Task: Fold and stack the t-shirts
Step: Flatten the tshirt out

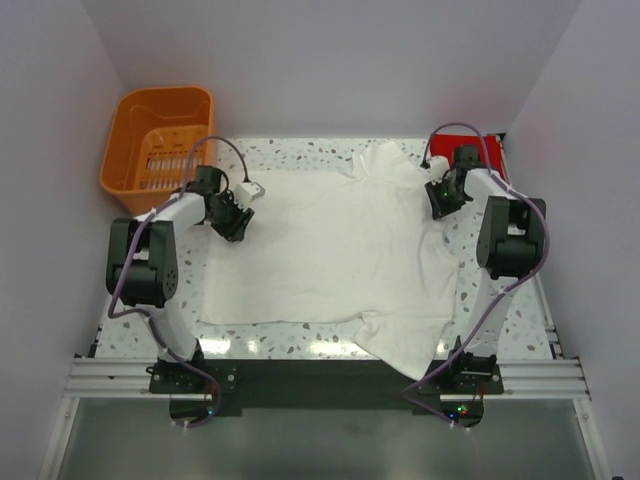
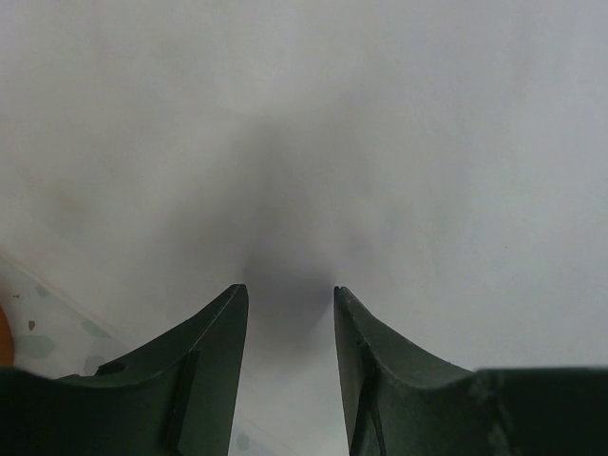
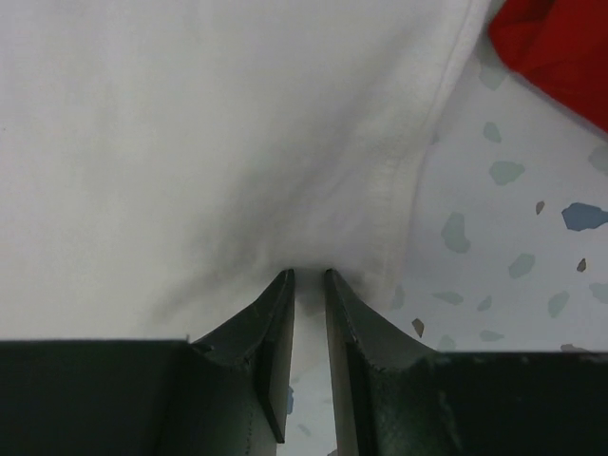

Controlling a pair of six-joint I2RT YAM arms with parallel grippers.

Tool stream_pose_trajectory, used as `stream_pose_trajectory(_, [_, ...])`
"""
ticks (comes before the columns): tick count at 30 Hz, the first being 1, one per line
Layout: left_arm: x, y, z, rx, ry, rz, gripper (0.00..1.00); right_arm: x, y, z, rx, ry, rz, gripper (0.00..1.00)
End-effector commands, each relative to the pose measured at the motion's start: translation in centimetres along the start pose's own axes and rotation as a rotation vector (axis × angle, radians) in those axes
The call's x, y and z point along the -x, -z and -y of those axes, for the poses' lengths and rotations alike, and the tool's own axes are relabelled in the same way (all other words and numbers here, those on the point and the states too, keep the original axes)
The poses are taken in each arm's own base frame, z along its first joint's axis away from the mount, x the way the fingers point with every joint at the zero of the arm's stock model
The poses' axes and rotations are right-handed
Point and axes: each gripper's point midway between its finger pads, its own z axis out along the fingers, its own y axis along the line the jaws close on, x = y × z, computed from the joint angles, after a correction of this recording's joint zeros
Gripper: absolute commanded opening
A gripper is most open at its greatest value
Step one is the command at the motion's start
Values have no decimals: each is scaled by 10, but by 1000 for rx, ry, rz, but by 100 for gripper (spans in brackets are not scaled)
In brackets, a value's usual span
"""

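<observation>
The cream-white t-shirt (image 1: 330, 250) lies spread flat across the speckled table (image 1: 270, 155), one sleeve hanging over the near edge. My left gripper (image 1: 236, 228) is at the shirt's left edge. In the left wrist view it (image 2: 290, 294) is open, its jaws apart just over the white cloth (image 2: 380, 142). My right gripper (image 1: 440, 205) is at the shirt's right edge near the far sleeve. In the right wrist view it (image 3: 309, 275) is nearly closed, its tips just over the cloth beside the hem (image 3: 399, 180). The red t-shirt (image 1: 497, 152) lies folded at the far right corner and also shows in the right wrist view (image 3: 560, 47).
An orange slotted plastic basket (image 1: 150, 140) stands off the table's far left corner. Grey walls close in on three sides. Bare table (image 3: 513, 237) shows to the right of the white shirt's hem.
</observation>
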Motion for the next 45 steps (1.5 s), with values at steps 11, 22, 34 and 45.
stream_pose_trajectory(11, [-24,3,11,-21,-38,-77,44,-25,32,22,-118,79,-93,24])
stream_pose_trajectory(22, [124,30,-48,62,-20,268,51,119,75,12,27,-57,375,46])
stream_pose_trajectory(34, [184,6,-127,302,80,347,62,201,26,36,-64,-199,538,55])
stream_pose_trajectory(45, [178,-20,-154,380,-176,180,61,220,-18,50,-212,-203,564,61])
